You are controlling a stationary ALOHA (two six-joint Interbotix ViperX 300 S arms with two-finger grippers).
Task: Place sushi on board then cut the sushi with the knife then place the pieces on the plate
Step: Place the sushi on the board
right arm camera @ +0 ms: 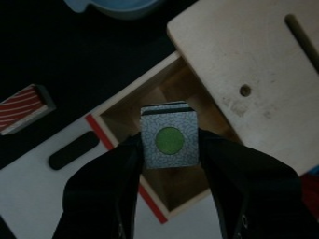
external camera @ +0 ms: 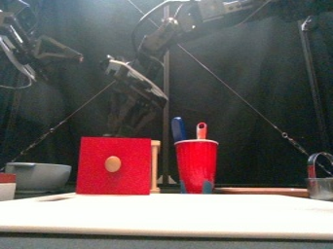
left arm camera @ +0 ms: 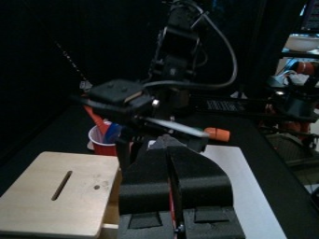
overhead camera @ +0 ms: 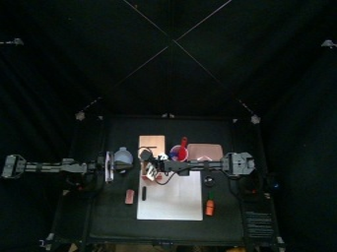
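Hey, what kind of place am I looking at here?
Most likely a robot lab's test booth staged as a toy kitchen: black curtains enclose a small table, two robot arms reach over it, and the props are a white cutting board, a red cup holding toy knives and a wooden box.

**Black Booth, Lit From Above**

A black back curtain (overhead camera: pixel 79 59) fills the far side of the booth, hanging flat and dark with no window or opening in it. More black cloth, the side curtains (overhead camera: pixel 30 197), closes in left and right. Between them lies a small black surface (overhead camera: pixel 99 224), matte and roughly square, its front edge nearest the viewer. In the front view, a pale glow (external camera: pixel 124 12) falls from overhead and spreads a soft haze down the cloth, fading to full dark at the sides. At the edge of the left wrist view, a brighter room (left arm camera: pixel 303 42) shows beyond the booth.
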